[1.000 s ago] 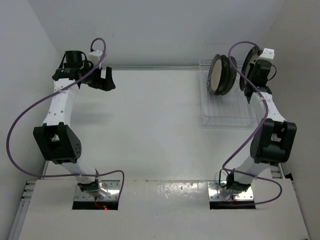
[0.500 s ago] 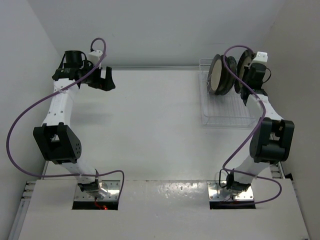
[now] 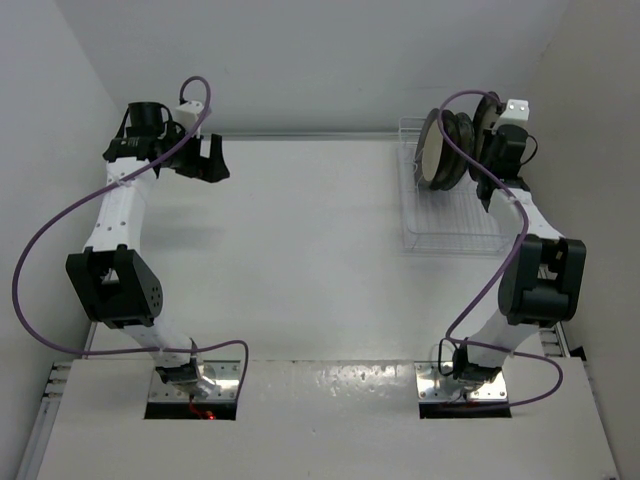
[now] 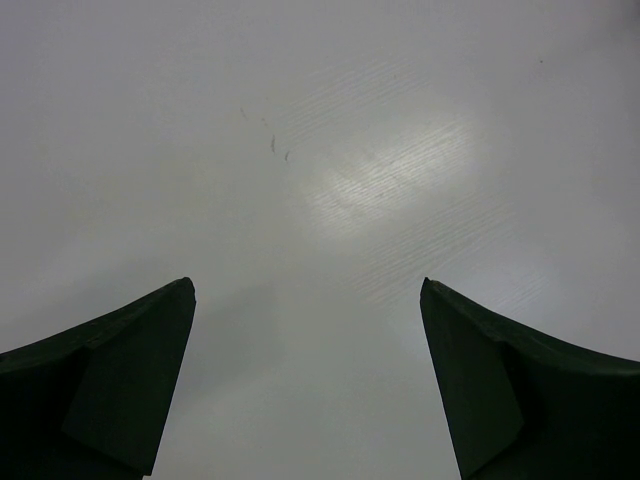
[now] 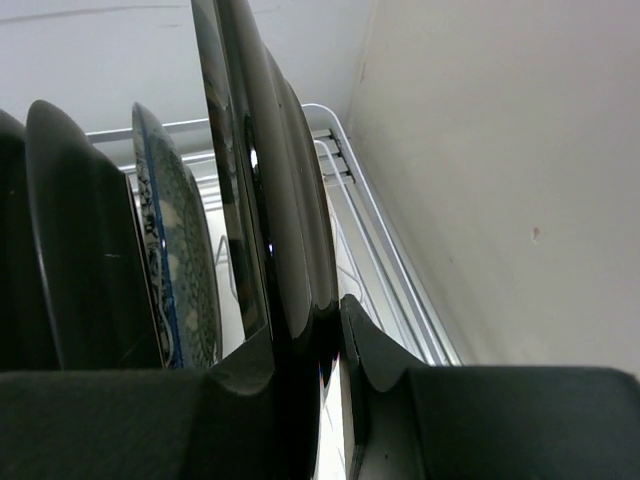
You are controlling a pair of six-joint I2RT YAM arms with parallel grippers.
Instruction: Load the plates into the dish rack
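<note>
Clamping the right hand (image 5: 300, 335) on the dark-rimmed plate (image 5: 270, 200), upright just beside the floral plate (image 5: 175, 250) at the dish rack (image 3: 450, 235), likely needing straight, slow lowering, left hand (image 4: 305, 285) gaping idle.

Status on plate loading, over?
Left gripper open, over table. Right gripper shut on dark plate, upright at rack, beside blue plate. Nothing seen in the way.

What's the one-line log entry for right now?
right gripper: shut on dark-rimmed plate | at dish rack | left gripper: open, empty
</note>
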